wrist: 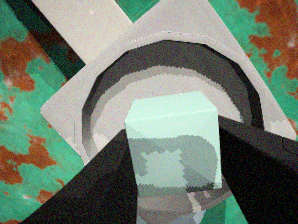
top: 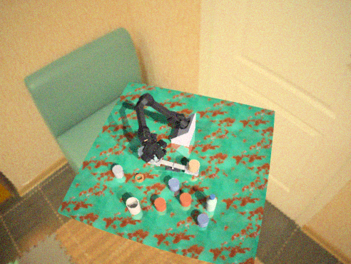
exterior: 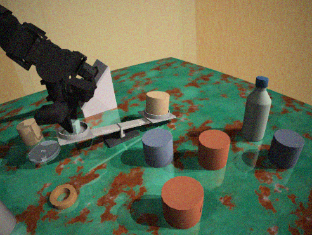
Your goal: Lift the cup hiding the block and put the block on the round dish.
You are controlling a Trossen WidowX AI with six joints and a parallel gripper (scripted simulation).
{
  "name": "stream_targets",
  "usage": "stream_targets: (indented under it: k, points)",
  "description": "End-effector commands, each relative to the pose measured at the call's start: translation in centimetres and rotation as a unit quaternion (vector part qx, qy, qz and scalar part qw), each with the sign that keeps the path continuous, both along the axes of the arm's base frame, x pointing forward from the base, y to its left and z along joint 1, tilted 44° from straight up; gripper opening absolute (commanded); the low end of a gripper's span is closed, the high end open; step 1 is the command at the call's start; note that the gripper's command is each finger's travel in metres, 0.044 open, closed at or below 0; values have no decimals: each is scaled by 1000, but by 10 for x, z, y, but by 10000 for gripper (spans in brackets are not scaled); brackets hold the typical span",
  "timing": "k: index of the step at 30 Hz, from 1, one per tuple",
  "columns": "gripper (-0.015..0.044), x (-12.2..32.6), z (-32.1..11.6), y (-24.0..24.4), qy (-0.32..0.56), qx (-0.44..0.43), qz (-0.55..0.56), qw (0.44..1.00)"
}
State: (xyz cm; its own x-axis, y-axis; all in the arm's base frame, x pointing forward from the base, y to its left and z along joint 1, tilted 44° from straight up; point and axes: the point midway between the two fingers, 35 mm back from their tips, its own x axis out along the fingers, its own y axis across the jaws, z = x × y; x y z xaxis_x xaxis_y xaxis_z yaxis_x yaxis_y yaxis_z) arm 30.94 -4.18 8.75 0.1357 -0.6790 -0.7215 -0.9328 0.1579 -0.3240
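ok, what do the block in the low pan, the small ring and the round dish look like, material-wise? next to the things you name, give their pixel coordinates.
Block (wrist: 172,117): pale mint, maybe glass or clear plastic; smooth, flat-faced, though see-through isn't certain.
Ring (top: 135,178) (exterior: 54,199): possibly wood or matte plastic; even orange-tan, no visible grain.
Dish (exterior: 37,156): likely glass or clear plastic, glossy; pale streaks like reflections on its grey-blue face.
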Motion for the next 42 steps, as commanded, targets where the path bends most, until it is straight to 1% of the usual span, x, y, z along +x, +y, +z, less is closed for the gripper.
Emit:
stream_targets:
  k: [1,3,18,22,25,42]
  points:
    - [49,0,1,0,1,-3,1,1000]
    - [0,0,5,5,1,-2,1,1000]
    - [0,-12,65,62,2,-1,1,1000]
    - [0,-13,68,64,2,-1,1,1000]
    - [0,-13,68,57,3,2,1,1000]
    - [0,-26,70,-28,4,16,1,1000]
